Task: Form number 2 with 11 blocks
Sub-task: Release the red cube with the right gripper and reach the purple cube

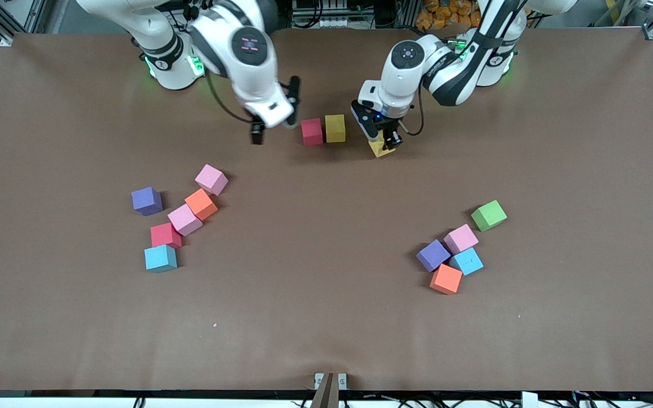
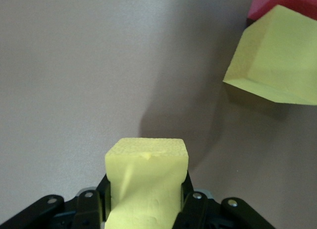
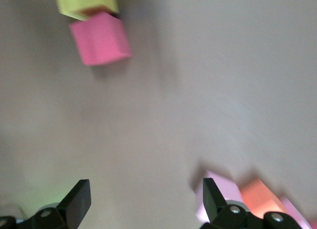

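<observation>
My left gripper (image 1: pixel 386 139) is shut on a yellow block (image 1: pixel 382 148), low over the table beside a red block (image 1: pixel 312 131) and a second yellow block (image 1: pixel 335 128) that touch in a row. In the left wrist view the held yellow block (image 2: pixel 147 179) fills the jaws of the left gripper (image 2: pixel 146 199), with the placed yellow block (image 2: pixel 277 60) close by. My right gripper (image 1: pixel 275 112) hangs open and empty over bare table next to the red block. The right wrist view shows the open right gripper (image 3: pixel 146 199) and the red block (image 3: pixel 100 38).
Several loose blocks lie toward the right arm's end, among them a purple (image 1: pixel 147 200), an orange (image 1: pixel 201 204) and a light blue (image 1: pixel 160 258). Toward the left arm's end sit a green cube (image 1: pixel 488 215), a pink (image 1: pixel 461 238), purple (image 1: pixel 433 255), blue (image 1: pixel 466 261) and orange block (image 1: pixel 446 279).
</observation>
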You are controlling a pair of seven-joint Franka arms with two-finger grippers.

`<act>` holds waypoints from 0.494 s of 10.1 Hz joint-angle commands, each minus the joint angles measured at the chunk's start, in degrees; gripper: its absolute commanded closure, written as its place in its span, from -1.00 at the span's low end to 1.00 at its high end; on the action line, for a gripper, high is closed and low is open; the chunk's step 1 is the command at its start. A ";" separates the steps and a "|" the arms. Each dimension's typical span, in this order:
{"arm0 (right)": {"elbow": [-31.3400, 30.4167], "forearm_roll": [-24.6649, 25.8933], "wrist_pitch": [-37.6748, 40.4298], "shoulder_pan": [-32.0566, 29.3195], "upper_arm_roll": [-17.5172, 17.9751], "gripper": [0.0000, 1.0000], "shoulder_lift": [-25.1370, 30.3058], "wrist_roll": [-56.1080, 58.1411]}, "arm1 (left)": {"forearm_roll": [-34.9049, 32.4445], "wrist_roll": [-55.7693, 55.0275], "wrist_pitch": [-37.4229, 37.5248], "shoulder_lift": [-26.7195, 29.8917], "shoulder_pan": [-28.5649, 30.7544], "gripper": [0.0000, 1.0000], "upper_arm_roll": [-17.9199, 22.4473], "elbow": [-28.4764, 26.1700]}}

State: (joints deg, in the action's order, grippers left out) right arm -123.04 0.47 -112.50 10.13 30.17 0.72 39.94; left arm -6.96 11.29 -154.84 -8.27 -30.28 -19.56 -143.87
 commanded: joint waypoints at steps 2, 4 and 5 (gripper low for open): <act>-1.50 -1.43 -3.31 -15.26 0.41 -1.00 2.88 1.19 | -7.18 -1.01 -2.29 -1.12 -0.66 0.15 -0.31 -0.27; -2.03 -1.52 -11.40 -22.32 0.41 -1.00 2.44 1.71 | -10.42 -0.48 -4.84 -2.71 -1.36 0.15 -0.39 -0.19; -2.03 -1.52 -11.95 -25.31 0.41 -1.00 1.40 1.19 | -11.75 -0.48 -5.46 -3.67 -1.36 0.15 -0.48 0.08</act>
State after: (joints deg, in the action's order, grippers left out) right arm -124.20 0.25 -122.81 -11.78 29.59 2.34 41.44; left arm -15.84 11.28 -158.38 -10.51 -31.47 -19.93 -144.05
